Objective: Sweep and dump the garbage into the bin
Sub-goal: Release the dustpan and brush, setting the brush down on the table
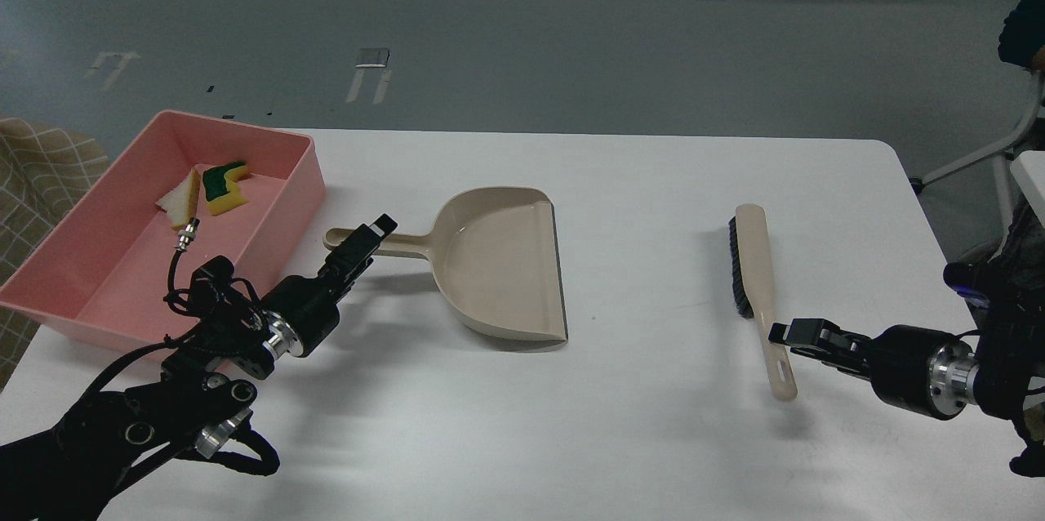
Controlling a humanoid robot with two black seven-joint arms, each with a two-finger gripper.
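Note:
The pink bin [73,272] stands at the table's left edge. Both pieces of garbage lie in its far end: the yellow and green sponge piece [224,186] and the whitish wedge [181,198]. My left gripper [371,237] hovers over the handle of the beige dustpan [498,260], which lies flat on the table. Its fingers look like one dark shape. My right gripper [780,333] is at the right side of the beige brush [755,276]. The brush lies flat on the table, and the fingers are not around its handle.
The table's right edge is close to my right arm. A checked cloth [41,170] hangs beyond the bin at the left. A chair base [980,162] stands off the table's right corner.

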